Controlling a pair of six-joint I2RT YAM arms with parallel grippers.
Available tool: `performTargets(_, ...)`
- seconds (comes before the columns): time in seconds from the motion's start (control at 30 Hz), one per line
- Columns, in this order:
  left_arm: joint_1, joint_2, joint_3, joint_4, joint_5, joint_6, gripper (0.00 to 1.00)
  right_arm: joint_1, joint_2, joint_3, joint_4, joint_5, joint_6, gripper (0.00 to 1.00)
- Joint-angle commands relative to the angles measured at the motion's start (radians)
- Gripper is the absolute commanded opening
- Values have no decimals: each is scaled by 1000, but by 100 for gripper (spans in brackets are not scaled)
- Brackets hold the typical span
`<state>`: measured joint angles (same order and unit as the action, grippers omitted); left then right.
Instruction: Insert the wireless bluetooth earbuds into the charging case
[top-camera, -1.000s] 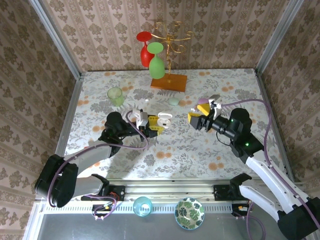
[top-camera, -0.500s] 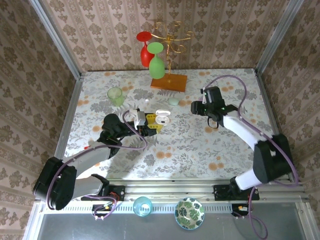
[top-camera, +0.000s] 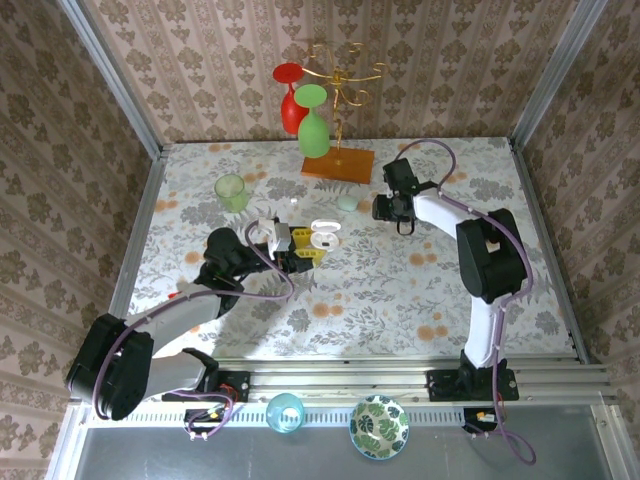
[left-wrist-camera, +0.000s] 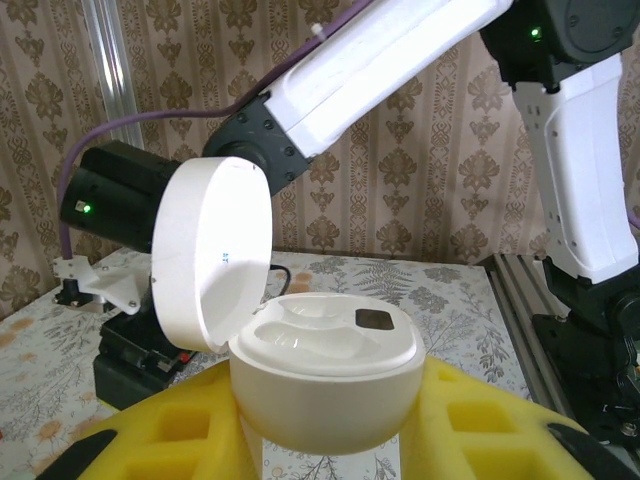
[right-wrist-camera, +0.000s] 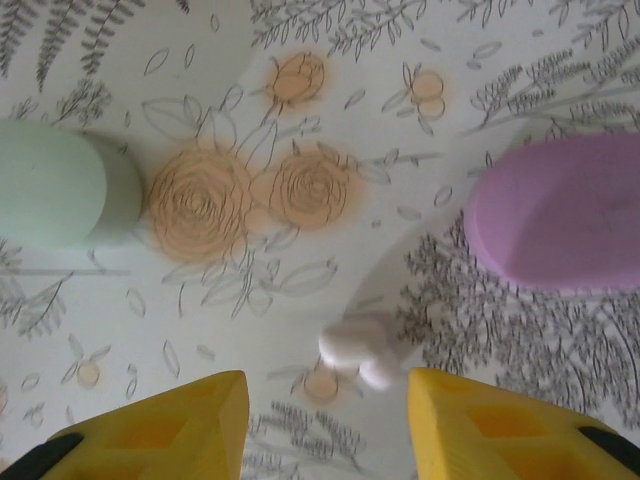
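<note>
We see left gripper (left-wrist-camera: 325, 425) clamped on the open white case (left-wrist-camera: 320, 375); right gripper (right-wrist-camera: 328, 420), jaws apart, a pale earbud (right-wrist-camera: 360, 352) just ahead, untouched

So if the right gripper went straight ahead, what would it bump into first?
Probably the little white earbud, lying on the table just ahead of the right gripper, in line with the gap between its fingers. Depth is hard to tell.

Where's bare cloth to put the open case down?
Widest free patch: cloth from the open case to the near edge. Also the far right corner. Crowded around the right gripper: earbud, green case, pink case.
</note>
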<state>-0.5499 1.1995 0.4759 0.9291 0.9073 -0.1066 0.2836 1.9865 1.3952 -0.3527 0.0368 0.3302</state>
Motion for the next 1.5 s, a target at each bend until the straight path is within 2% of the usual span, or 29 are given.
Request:
performTargets(0.0, 7, -8, -13, 44, 2, -13, 27, -10, 62, 76, -52, -13, -52, 47)
performTargets(0.2, 8, -9, -15, 52, 8, -15, 27, -26, 150, 151, -82, -83, -91, 47)
performTargets(0.37, 10, -13, -12, 51, 10, -19, 27, -26, 166, 130, -54, -134, -110, 47)
performTargets(0.93, 10, -6, -6, 48, 16, -20, 27, -24, 20, -94, 46, -263, -61, 43)
performTargets(1.07, 10, -2, -7, 48, 17, -18, 27, -24, -10, -130, 70, -256, -54, 42)
performTargets(1.23, 9, -1, -6, 48, 17, -19, 27, -24, 9, -105, 24, -227, -70, 34)
performTargets(1.47, 10, -5, -13, 45, 12, -20, 27, -25, -42, -167, 37, -205, -35, 30)
